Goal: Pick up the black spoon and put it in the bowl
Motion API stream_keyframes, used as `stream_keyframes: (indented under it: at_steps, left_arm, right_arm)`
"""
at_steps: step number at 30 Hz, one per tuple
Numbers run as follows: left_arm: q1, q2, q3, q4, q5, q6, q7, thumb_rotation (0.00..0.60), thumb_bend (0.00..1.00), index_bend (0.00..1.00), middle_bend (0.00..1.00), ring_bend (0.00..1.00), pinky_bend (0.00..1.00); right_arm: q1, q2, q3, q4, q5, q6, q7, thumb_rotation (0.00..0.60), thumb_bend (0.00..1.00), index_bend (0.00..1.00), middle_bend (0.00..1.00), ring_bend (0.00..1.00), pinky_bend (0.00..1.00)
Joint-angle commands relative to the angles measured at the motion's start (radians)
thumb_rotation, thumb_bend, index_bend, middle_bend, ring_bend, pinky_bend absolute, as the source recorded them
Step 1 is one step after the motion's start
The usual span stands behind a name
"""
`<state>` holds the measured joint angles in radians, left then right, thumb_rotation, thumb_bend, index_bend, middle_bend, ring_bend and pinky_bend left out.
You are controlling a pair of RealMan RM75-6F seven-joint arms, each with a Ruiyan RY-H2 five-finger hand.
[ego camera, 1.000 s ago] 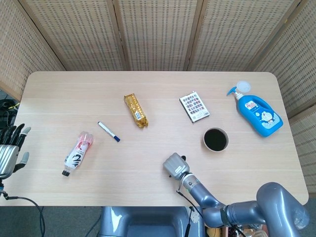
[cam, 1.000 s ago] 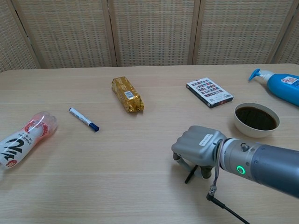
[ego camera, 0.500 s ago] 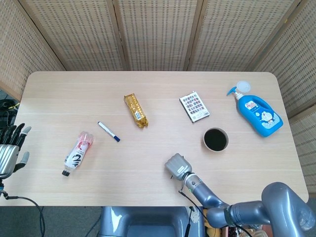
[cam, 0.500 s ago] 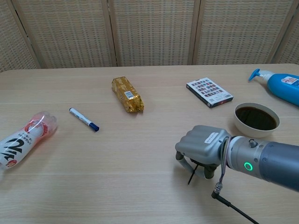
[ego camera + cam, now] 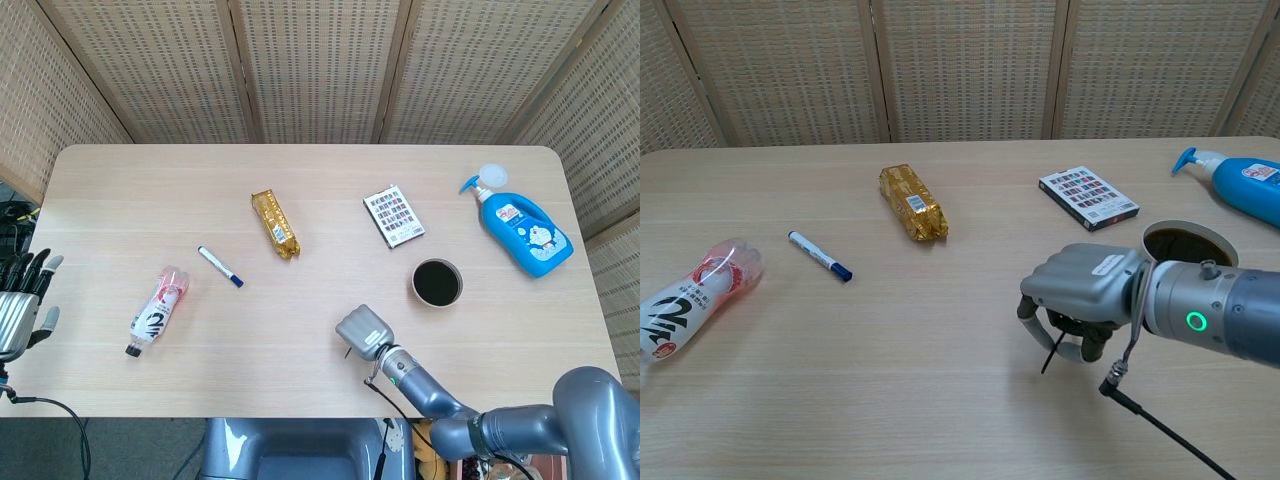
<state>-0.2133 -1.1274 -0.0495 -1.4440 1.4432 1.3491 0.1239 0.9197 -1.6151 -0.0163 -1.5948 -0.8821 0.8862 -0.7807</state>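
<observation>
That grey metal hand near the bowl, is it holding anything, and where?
The right hand holds the thin black spoon by its upper end; the lower tip hangs free.

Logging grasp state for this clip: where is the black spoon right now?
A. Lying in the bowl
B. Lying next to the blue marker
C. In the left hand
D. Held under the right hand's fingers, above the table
D: in the chest view the black spoon hangs tilted under the right hand, short of the bowl.
</observation>
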Motion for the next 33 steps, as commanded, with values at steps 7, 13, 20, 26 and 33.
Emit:
stream_keyframes:
  at_steps: [7, 13, 20, 26, 33]
  left_arm:
    - [0.0, 0.003, 0.002, -0.008, 0.003, 0.001, 0.003, 0.6, 0.48, 0.02, 0.04, 0.0, 0.0]
    - [-0.001, 0.008, 0.003, -0.017, 0.012, 0.004, 0.001, 0.6, 0.48, 0.02, 0.04, 0.0, 0.0]
    - [-0.001, 0.014, 0.004, -0.027, 0.018, 0.007, 0.0, 0.6, 0.48, 0.02, 0.04, 0.0, 0.0]
    - [-0.002, 0.016, 0.005, -0.032, 0.02, 0.007, 0.002, 0.6, 0.48, 0.02, 0.04, 0.0, 0.0]
    - [-0.001, 0.018, 0.007, -0.035, 0.022, 0.005, -0.003, 0.6, 0.48, 0.02, 0.04, 0.0, 0.0]
  right_arm:
    - [-0.007, 0.157, 0.091, -0.126, 0.002, -0.056, 0.202, 0.6, 0.65, 0.66, 0.93, 0.97, 0.96]
    - [-0.024, 0.235, 0.156, -0.15, 0.04, -0.128, 0.391, 0.6, 0.65, 0.67, 0.93, 0.97, 0.96]
    - [-0.048, 0.29, 0.207, -0.111, 0.04, -0.244, 0.607, 0.6, 0.65, 0.67, 0.93, 0.97, 0.96]
    - [-0.07, 0.305, 0.232, -0.056, 0.015, -0.289, 0.732, 0.6, 0.65, 0.67, 0.93, 0.97, 0.96]
    - [-0.089, 0.31, 0.245, 0.028, -0.003, -0.331, 0.84, 0.6, 0.65, 0.68, 0.93, 0.97, 0.96]
